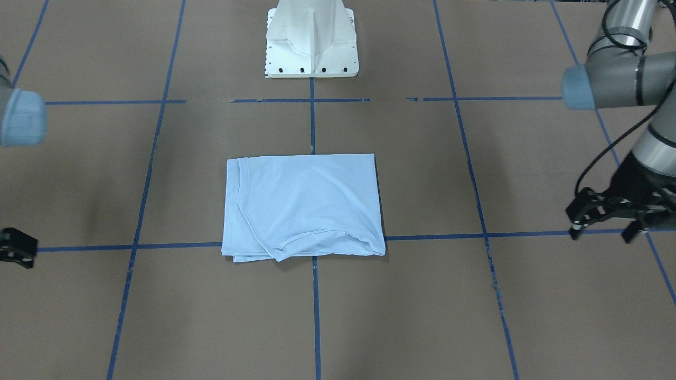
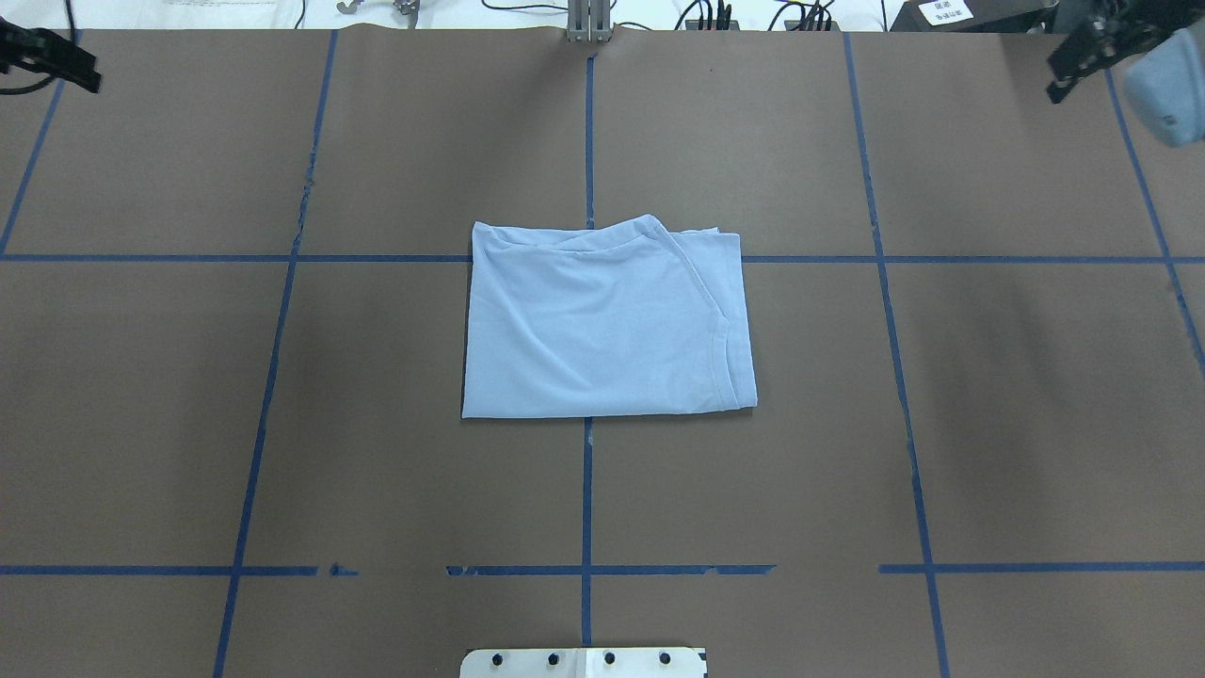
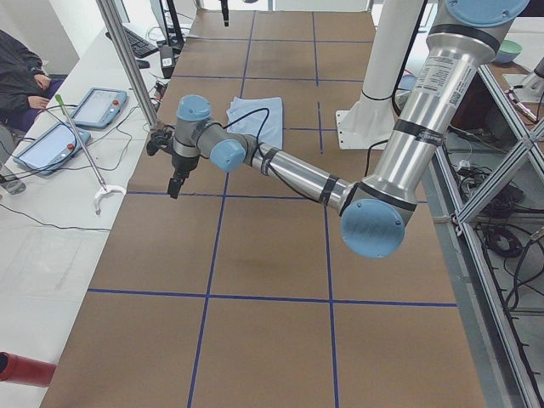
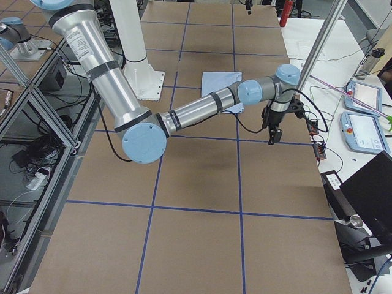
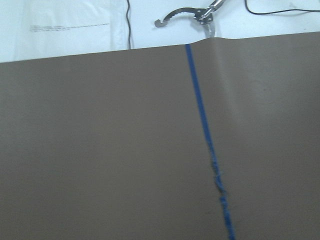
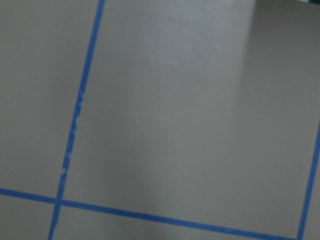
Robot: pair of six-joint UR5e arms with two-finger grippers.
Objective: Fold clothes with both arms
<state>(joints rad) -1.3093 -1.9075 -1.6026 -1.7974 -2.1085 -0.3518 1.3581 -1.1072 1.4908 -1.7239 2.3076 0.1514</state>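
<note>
Brown table (image 1: 422, 316) holds folded T-shirt (image 1: 306, 200); left gripper (image 1: 602, 235) shows spread fingers (image 1: 576, 219), right gripper (image 2: 1078, 61): also spread.

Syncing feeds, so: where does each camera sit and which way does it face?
Front-facing: across table, facing base; left gripper on right.
Overhead: behind base, looking down; right gripper top right.
Left: table's end; left arm near.
Right: other end; right arm near.
Left wrist: down on table edge; no body.
Right wrist: down on tape; no body.
Exterior views share shirt.
</note>
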